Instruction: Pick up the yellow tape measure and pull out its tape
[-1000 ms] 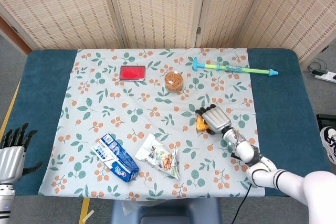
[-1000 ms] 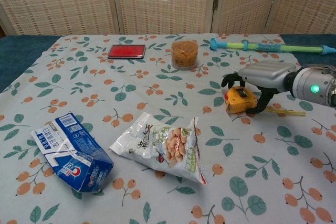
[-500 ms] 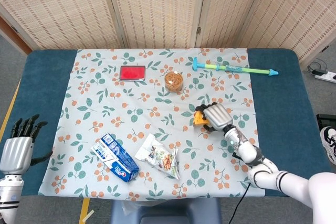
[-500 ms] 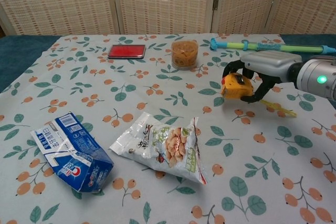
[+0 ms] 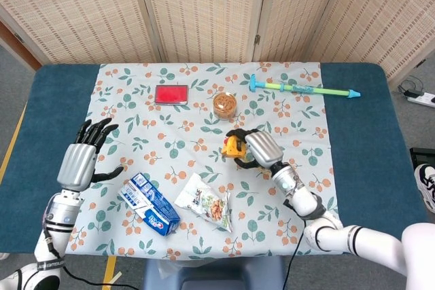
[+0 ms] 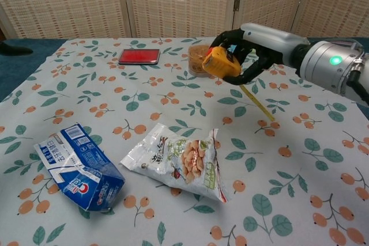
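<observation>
Since a second ago my right hand has lifted the yellow tape measure off the cloth and carried it leftward, so it now hangs in the air in front of the jar, and my left hand has risen from the table's near left corner to hover over the left edge of the tablecloth.

Going from the left: my left hand is empty, fingers spread wide and pointing away from me. Just to its right the blue-and-white carton lies on its side on the near part of the cloth, and beside it the snack bag lies flat. Farther back sits the red case, then the jar with something orange-brown inside.

My right hand wraps its fingers around the tape measure, holding it clear of the table. A short length of yellow tape trails from the case down toward the cloth on the right. Behind, along the far edge, lies the long green and blue toy
</observation>
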Available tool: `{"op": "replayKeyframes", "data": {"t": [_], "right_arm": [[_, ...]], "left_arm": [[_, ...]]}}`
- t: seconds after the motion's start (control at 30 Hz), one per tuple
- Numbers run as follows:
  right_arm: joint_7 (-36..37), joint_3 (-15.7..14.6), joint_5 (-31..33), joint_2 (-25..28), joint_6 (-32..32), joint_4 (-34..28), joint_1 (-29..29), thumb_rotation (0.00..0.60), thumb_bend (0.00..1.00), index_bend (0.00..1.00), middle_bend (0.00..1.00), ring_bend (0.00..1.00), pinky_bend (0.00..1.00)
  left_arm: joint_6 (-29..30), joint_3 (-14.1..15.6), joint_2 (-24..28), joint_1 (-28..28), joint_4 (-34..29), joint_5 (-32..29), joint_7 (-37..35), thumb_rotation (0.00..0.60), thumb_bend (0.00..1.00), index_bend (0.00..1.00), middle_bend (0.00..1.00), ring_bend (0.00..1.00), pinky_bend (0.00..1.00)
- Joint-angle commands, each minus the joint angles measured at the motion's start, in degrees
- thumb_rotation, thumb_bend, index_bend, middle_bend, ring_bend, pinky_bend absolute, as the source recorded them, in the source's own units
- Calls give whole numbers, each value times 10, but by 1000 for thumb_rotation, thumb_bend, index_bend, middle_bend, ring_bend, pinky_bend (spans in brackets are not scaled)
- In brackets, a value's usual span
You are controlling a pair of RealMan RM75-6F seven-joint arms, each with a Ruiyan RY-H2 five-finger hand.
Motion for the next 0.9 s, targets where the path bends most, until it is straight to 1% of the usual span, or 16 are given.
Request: {"op": "replayKeyframes", "data": {"t": [0.03, 0.1, 0.17, 0.27, 0.4, 0.63, 0.73, 0.9], "right_arm": [[15, 18, 9, -34, 11, 4, 16, 600, 542, 560, 520, 527, 313], [28, 29, 13, -58, 21, 16, 23, 600, 542, 560, 520, 533, 313], [41, 36, 14, -82, 33, 27, 28, 600, 542, 560, 520, 539, 313], [65, 43, 11, -112, 39, 47, 38, 600, 543, 560, 520, 541, 313], [96, 54, 9, -145, 43, 77, 53, 600, 543, 560, 520, 539, 313], [151, 64, -10, -185, 50, 131, 79, 600, 543, 560, 520, 538, 313], [181, 64, -20, -193, 49, 151, 88, 600, 542, 560, 520, 539, 313], [206, 61, -30, -199, 47, 177, 98, 600, 543, 560, 520, 536, 313]], "left_arm": [[-11, -18, -21, -25, -14, -20, 15, 600, 210, 165, 134, 136, 0], [-14, -23, -28, -34, -20, -28, 22, 600, 209, 135, 134, 130, 0], [-11, -26, -36, -42, -21, -33, 42, 600, 208, 71, 132, 121, 0], [-8, -30, -50, -54, -26, -42, 61, 600, 208, 6, 116, 104, 0], [-20, -33, -60, -71, -32, -55, 72, 600, 208, 0, 99, 97, 0], [-38, -39, -85, -104, -24, -77, 84, 600, 207, 0, 94, 96, 0], [-41, -42, -98, -117, -15, -86, 88, 600, 207, 0, 94, 96, 0], [-45, -47, -118, -137, 1, -98, 96, 600, 207, 0, 93, 96, 0]]}}
